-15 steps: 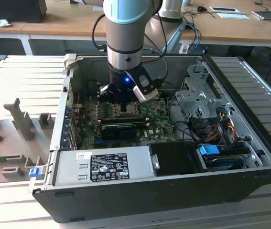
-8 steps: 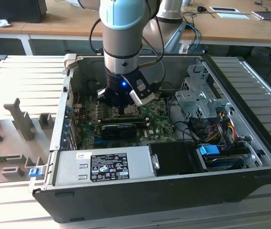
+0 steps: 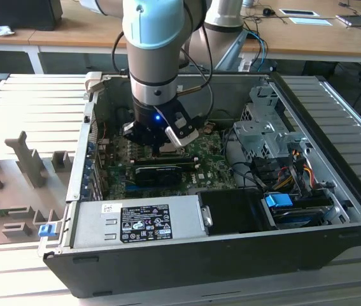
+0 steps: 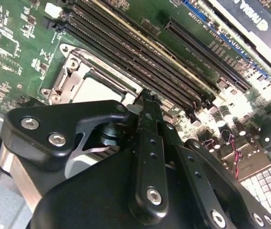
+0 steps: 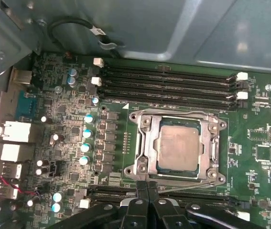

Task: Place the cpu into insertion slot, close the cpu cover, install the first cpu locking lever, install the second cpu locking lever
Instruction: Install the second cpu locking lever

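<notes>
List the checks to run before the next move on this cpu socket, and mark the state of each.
1. cpu lying flat in the insertion slot: ok.
2. cpu cover down around the chip, with the metal top showing through its window: ok.
3. Pincer at the socket's edge with fingertips together: ok.
4. Thin lever rod beside the pincer latched: cannot tell.
5. Red and black wire away from the socket, at the board's edge: ok.
</notes>
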Available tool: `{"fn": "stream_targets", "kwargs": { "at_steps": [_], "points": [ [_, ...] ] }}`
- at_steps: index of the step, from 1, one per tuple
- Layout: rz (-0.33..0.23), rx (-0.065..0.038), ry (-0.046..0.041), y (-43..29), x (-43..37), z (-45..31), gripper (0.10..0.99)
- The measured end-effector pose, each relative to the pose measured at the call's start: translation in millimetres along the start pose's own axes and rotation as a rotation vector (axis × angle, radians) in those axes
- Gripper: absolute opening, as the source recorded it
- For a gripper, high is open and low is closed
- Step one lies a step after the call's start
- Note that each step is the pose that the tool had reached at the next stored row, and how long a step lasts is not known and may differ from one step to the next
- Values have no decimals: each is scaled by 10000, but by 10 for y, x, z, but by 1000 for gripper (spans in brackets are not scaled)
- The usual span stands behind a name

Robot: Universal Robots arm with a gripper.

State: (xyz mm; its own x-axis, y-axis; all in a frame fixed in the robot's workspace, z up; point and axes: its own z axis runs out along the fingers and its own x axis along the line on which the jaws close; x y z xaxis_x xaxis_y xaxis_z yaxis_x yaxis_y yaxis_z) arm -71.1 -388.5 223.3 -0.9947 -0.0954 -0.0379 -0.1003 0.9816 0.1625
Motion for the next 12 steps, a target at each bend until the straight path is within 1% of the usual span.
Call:
{"fn": "stream_targets", "kwargs": {
  "at_steps": [3,5,7,8,12],
  "points": [
    [3,-148,-16,-27,14,33,106],
    [5,-179,-20,-47,20,61,106],
    [5,-205,-21,-62,29,122,106],
    [2,-271,-26,-71,36,131,106],
    [14,-630,-64,-105,97,139,106]
  ]
}}
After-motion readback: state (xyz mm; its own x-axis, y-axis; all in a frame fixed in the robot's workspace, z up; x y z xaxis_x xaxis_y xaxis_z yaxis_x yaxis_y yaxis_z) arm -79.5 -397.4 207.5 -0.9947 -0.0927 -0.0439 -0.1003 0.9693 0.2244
